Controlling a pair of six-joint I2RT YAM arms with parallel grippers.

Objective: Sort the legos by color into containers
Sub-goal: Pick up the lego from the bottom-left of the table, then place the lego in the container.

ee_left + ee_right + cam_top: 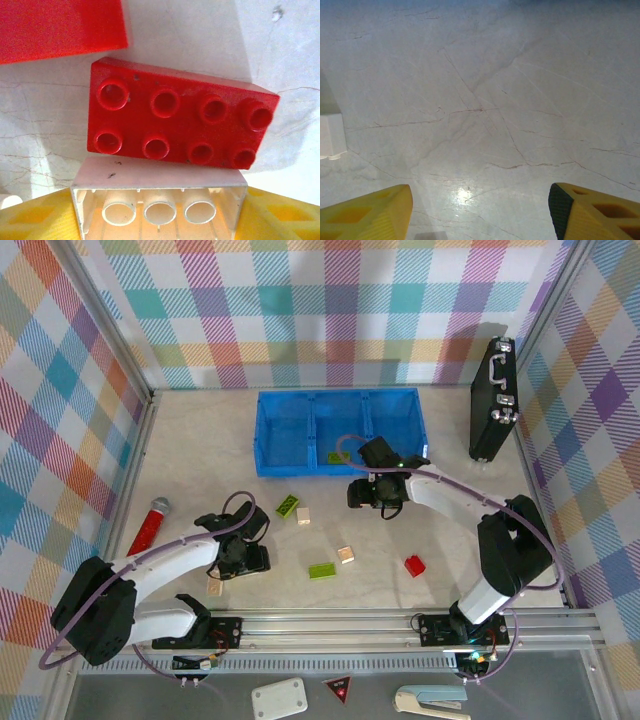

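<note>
Mid-frame sat red 2x4 brick, second red brick upper left. Bottom centre, tan brick sat between left gripper fingers, not yet clamped.

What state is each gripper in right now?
Left gripper: still open, closing on the tan brick.
Right gripper: open, holding nothing.

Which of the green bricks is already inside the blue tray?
The green brick in the middle compartment of the blue tray. The far loose green brick and the near loose green brick lie on the table.
</note>
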